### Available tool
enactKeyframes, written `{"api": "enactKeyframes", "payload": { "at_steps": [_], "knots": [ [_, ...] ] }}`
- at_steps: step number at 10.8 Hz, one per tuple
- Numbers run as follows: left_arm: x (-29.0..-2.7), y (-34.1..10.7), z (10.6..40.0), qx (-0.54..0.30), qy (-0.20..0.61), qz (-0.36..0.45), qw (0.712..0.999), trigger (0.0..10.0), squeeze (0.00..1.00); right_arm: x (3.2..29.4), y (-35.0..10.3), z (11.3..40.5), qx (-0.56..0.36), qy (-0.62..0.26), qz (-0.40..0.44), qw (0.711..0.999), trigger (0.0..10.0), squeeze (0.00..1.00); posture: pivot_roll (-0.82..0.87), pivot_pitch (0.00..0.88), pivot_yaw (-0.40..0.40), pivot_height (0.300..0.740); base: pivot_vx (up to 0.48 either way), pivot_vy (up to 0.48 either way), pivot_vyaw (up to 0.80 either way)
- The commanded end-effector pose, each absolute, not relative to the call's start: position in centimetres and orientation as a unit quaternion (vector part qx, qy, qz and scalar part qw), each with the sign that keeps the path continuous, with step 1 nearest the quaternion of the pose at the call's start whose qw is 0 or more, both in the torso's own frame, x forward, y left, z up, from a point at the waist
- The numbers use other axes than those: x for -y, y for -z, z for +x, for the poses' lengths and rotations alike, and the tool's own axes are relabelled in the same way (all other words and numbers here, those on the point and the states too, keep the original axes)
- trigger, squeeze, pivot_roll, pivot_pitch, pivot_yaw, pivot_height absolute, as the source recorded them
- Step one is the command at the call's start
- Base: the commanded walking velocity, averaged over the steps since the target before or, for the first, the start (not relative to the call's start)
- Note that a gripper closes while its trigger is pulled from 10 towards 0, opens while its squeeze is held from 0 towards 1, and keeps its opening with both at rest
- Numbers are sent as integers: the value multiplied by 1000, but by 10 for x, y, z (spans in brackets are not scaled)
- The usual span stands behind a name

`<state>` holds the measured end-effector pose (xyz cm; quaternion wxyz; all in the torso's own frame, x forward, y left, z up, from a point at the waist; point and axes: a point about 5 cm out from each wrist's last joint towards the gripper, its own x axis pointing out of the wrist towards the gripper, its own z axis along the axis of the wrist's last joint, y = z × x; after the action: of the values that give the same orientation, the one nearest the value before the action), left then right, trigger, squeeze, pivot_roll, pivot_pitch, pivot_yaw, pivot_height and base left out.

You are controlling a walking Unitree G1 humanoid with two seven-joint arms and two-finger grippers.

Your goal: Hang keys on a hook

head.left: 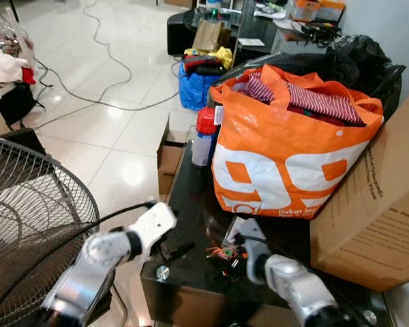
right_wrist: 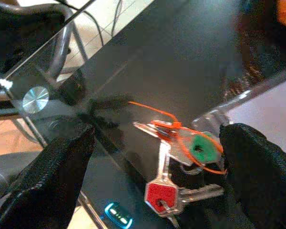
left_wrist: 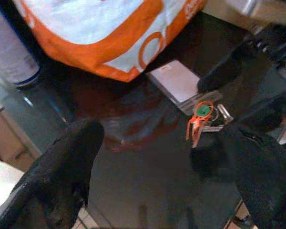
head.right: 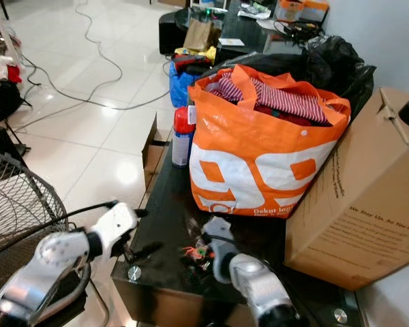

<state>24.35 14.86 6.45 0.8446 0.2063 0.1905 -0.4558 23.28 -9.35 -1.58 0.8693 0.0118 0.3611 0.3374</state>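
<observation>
Both head views look forward and down from above the near end of a black glass table (head.left: 191, 204), with the orange bag (head.left: 286, 157) at mid-frame. The right eye view shows more of the cardboard box (head.right: 358, 204) beside the bag.

The left wrist view sits low and close over the table, facing the bag's base (left_wrist: 109, 43) across the keys (left_wrist: 202, 119). The right wrist view hangs closer still over the keys (right_wrist: 181, 162), facing across the table toward its left edge. All four views share the keys just before the bag.
</observation>
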Motion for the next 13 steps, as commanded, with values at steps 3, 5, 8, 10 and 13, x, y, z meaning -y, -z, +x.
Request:
{"api": "enactKeyframes", "payload": {
  "at_steps": [3, 5, 8, 10, 13],
  "knots": [
    [-151, -60, 245, -211, 476, 218, 825, 10000, 235, 96, 19, 250, -346, -279, -15, 895, 6902, 0, 4, 0, -92, 740, 0, 0, 0],
    [-151, -58, 243, -217, 479, 212, 823, 10000, 239, 99, 23, 253, -349, -271, -63, 895, 1373, 0, 2, 0, -97, 740, 0, 0, 0],
    [-151, -57, 242, -219, 480, 213, 823, 10000, 235, 94, 29, 253, -354, -294, -109, 881, 627, 0, 3, 0, -103, 740, 0, 0, 0],
    [-151, -57, 242, -218, 479, 212, 823, 10000, 235, 94, 31, 253, -356, -302, -114, 877, 0, 0, 4, 0, -107, 740, 0, 0, 0],
    [-150, -57, 242, -217, 479, 212, 824, 10000, 239, 95, 32, 252, -354, -319, -128, 870, 0, 0, 4, 0, -108, 740, 0, 0, 0]
  ]
}}
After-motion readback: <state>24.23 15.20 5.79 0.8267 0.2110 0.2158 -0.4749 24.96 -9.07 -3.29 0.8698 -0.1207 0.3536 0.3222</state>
